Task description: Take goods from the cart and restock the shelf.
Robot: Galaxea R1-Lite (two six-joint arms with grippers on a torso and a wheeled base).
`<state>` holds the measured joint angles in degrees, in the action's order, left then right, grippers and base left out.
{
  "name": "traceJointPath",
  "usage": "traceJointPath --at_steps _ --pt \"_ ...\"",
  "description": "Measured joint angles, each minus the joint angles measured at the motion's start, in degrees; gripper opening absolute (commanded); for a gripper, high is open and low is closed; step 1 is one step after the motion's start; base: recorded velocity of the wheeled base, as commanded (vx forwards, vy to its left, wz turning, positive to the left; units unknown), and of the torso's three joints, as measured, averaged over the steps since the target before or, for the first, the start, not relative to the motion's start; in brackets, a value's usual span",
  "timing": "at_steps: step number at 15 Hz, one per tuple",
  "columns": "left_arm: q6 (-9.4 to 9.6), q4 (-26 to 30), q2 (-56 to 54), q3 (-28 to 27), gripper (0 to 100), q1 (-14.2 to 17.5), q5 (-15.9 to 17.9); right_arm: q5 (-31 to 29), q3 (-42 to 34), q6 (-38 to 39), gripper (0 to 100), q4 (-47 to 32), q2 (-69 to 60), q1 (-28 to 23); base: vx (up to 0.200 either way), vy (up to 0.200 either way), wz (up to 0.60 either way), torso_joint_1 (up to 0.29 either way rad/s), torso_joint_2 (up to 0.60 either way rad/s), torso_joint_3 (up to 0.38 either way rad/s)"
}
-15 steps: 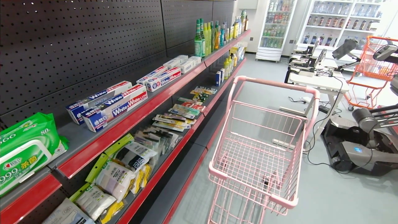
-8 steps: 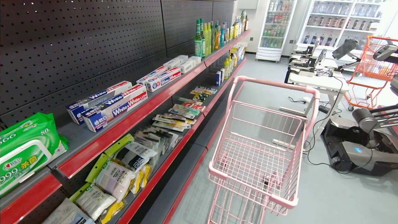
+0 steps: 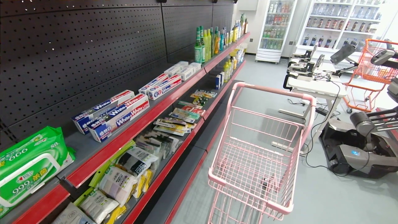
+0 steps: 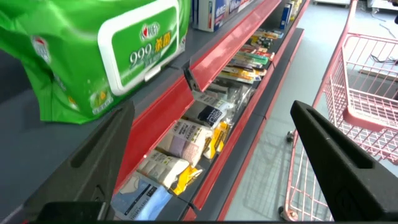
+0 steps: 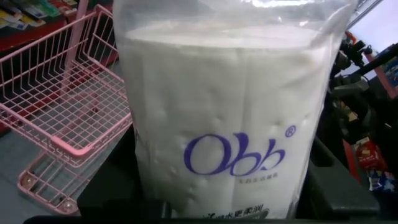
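The right gripper (image 5: 224, 193) clamps a clear plastic pack of white toilet rolls (image 5: 230, 106) near the pink wire cart (image 3: 273, 91). The left gripper (image 4: 211, 124) gapes wide and empty beside the red-edged black shelf (image 3: 140, 123).

A glass-door fridge (image 3: 275, 29) full of bottles stood at the far end of the aisle. Beside it a white rack (image 3: 339, 21) carried rows of bottles. Nearer, a white surface (image 3: 317, 87) bore a tilted monitor (image 3: 342, 53), with cables (image 3: 293, 101) lying on the grey floor (image 3: 326, 199) beneath. An orange cart (image 3: 370, 71) stood to the right of the surface.
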<state>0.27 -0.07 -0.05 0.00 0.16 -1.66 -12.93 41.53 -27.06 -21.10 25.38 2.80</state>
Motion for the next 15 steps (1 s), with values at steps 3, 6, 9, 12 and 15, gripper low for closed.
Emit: traceJointPath --at_steps 3,6,9,12,15 --pt "0.00 0.02 0.00 0.00 100 0.00 0.00 0.00 -0.68 -0.04 0 -0.09 0.20 -0.05 0.000 0.000 0.00 0.178 -0.37 -0.199" --pt "0.00 0.05 0.00 0.00 100 -0.02 0.02 0.02 -0.80 -0.02 0 0.00 0.69 0.00 0.000 0.000 0.00 0.173 -0.36 -0.193" --pt "0.00 0.00 0.00 0.00 100 0.00 0.02 0.02 -0.83 -0.06 0 0.04 1.13 0.00 0.000 0.000 0.00 0.165 -0.35 -0.185" --pt "0.06 0.02 0.00 0.00 100 0.00 0.00 0.11 -0.77 -0.15 0 0.09 1.90 0.06 0.000 0.000 0.00 0.165 -0.34 -0.177" --pt "0.06 0.00 0.00 0.00 100 0.00 0.00 0.11 -0.68 -0.39 0 1.71 2.69 0.06 0.000 0.000 0.00 0.155 -0.34 -0.176"
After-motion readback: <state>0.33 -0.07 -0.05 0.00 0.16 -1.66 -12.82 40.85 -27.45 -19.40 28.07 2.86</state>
